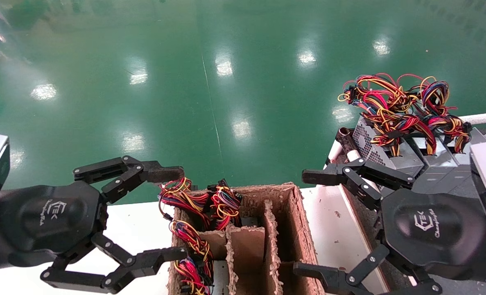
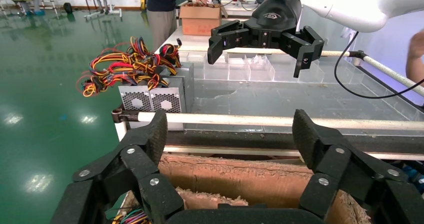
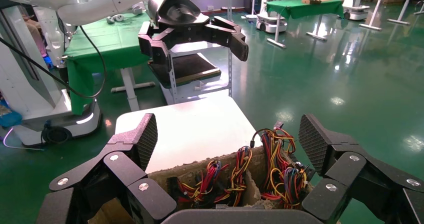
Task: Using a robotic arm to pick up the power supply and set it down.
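Observation:
Several power supplies stand in a row at the right, grey boxes [image 1: 371,149] with honeycomb faces [image 2: 150,100] and tangled red, yellow and black wires [image 1: 402,106] on top. More wire bundles [image 1: 222,205] stick out of the left cells of a divided cardboard box [image 1: 298,213]; the units under them are hidden [image 3: 280,169]. My left gripper [image 1: 175,213] hangs open at the box's left side, holding nothing [image 2: 231,134]. My right gripper [image 1: 306,223] hangs open at the box's right side, also holding nothing [image 3: 227,139].
The box stands on a white table [image 1: 136,229]. A white rail [image 2: 280,120] and a grey tray bed [image 2: 280,96] with clear plastic bins [image 2: 250,69] lie to the right of the box. A person [image 2: 162,4] stands farther off. Green floor [image 1: 226,82] lies ahead.

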Action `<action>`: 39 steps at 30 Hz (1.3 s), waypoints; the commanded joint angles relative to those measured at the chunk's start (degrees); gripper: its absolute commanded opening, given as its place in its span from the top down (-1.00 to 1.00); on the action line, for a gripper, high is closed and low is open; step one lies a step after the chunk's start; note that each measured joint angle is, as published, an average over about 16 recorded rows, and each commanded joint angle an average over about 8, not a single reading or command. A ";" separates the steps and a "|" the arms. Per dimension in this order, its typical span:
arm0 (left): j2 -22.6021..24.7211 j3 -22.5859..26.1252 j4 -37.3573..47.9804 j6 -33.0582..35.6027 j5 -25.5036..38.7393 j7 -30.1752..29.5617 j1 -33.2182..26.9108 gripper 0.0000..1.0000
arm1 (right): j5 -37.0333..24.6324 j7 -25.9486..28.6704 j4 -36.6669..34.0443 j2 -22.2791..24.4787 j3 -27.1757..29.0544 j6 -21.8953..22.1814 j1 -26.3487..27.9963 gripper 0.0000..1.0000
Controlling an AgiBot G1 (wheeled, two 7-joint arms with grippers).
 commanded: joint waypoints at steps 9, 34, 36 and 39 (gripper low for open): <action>0.00 0.00 0.00 0.00 0.00 0.00 0.00 1.00 | 0.00 0.00 0.00 0.00 0.00 0.00 0.00 -1.00; 0.00 0.00 0.00 0.00 0.00 0.00 0.00 1.00 | 0.00 0.00 0.00 0.00 0.00 0.00 0.00 -1.00; 0.00 0.00 0.00 0.00 0.00 0.00 0.00 0.57 | 0.00 0.00 0.00 0.00 0.00 0.00 0.00 -1.00; 0.00 0.00 0.00 0.00 0.00 0.00 0.00 -0.18 | 0.00 0.00 0.00 0.00 0.00 0.00 0.00 -1.00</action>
